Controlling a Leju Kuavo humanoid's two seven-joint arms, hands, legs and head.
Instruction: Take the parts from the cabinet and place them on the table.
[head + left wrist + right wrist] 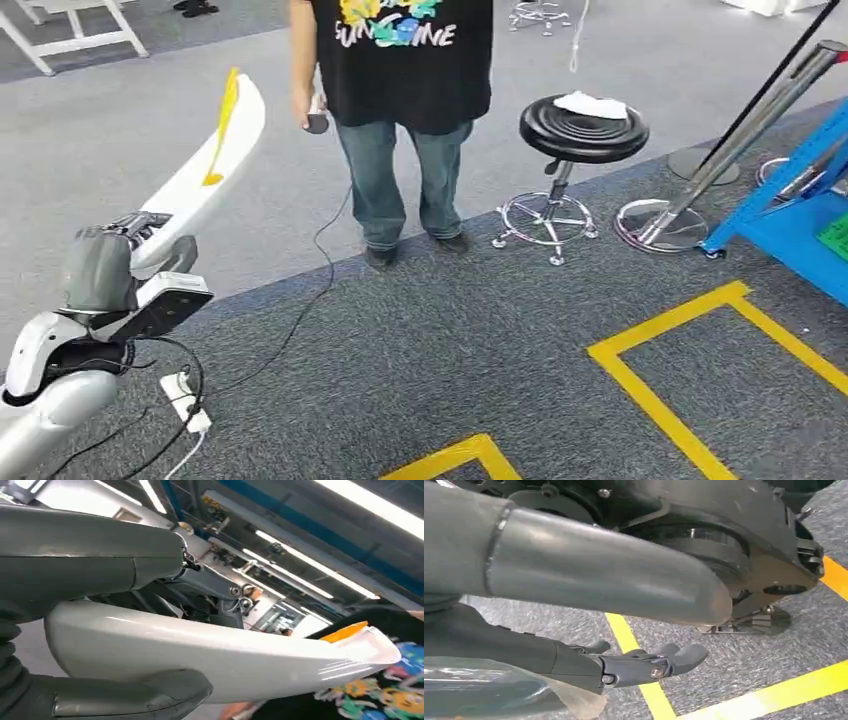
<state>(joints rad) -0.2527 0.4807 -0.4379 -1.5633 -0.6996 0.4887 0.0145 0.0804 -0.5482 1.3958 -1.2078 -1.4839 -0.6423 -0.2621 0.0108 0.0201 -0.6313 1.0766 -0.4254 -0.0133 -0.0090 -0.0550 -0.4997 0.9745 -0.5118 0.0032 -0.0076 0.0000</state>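
Note:
My left hand (110, 268) grips a long white curved part (210, 160) with a yellow strip (227, 110) near its far tip. The part sticks up and forward at the left of the head view. In the left wrist view the white part (225, 655) lies between the thumb and the darker fingers (100, 555), and its yellow-edged tip points at a person's shirt. My right hand (574, 575) hangs over the grey carpet with its fingers (644, 664) stretched out and nothing in them.
A person in a black printed T-shirt (400, 60) stands ahead, holding a small dark device on a cable. A black stool (583, 130) stands to the person's left. A blue frame (800, 225) and slanted poles are at far right. Yellow tape lines (650, 395) mark the carpet; a power strip (185, 400) lies near my left arm.

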